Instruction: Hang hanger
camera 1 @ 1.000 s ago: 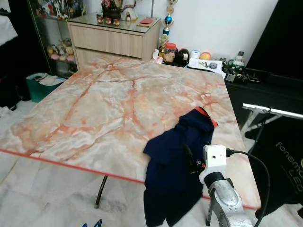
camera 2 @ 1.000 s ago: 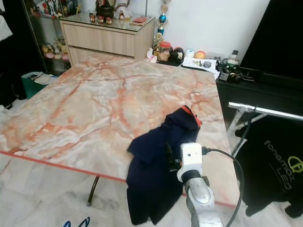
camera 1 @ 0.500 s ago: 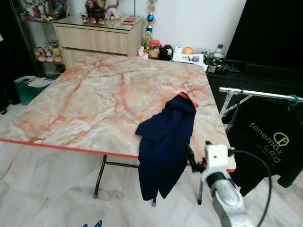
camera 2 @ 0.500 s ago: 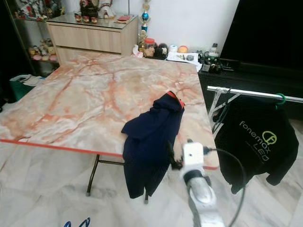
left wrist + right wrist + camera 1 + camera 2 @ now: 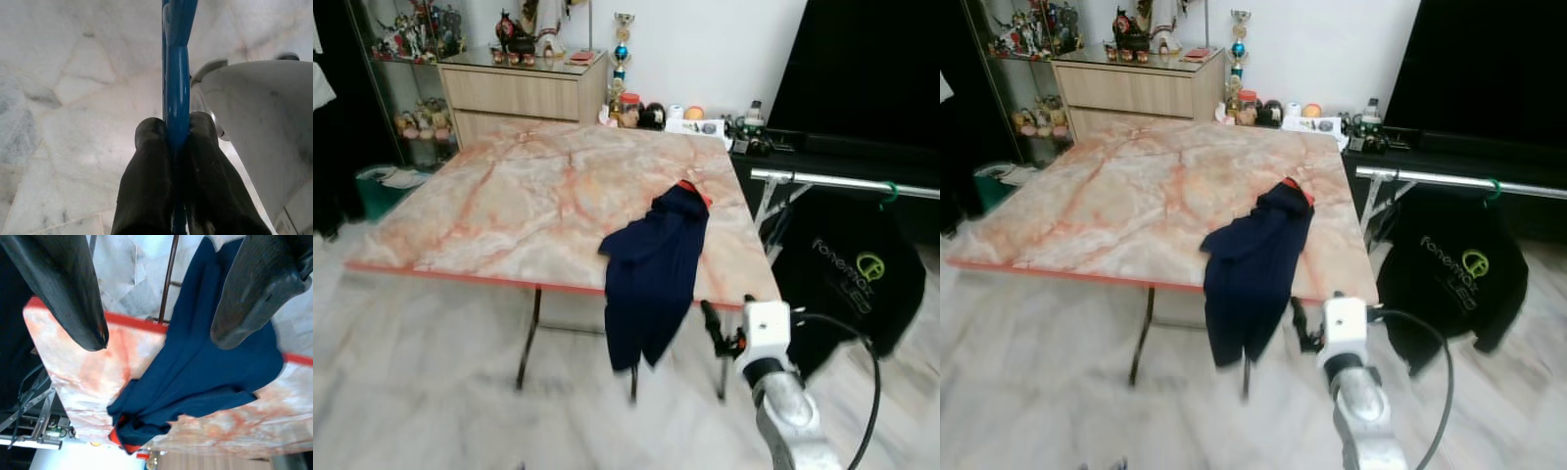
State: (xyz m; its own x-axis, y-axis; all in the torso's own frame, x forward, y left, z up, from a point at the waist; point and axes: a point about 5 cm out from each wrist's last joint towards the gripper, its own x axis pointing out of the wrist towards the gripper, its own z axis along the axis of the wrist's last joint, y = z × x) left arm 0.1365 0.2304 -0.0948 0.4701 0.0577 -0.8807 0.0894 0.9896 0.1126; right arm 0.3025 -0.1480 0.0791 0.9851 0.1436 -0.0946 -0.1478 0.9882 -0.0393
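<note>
I see a large square table with a pink-veined marble top [image 5: 509,211] and red edge on a pale marble floor [image 5: 421,392]. A navy blue shirt with an orange collar [image 5: 651,269] drapes over its near edge. Behind stands a light wooden drawer cabinet [image 5: 514,93]; beside the table, a black printed T-shirt [image 5: 842,279] hangs from a silver rail [image 5: 832,182].

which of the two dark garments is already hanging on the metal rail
The black T-shirt with the green and white logo, right of the table, hangs from the silver metal rail. The navy blue garment with the orange collar only drapes over the marble-patterned table edge.
</note>
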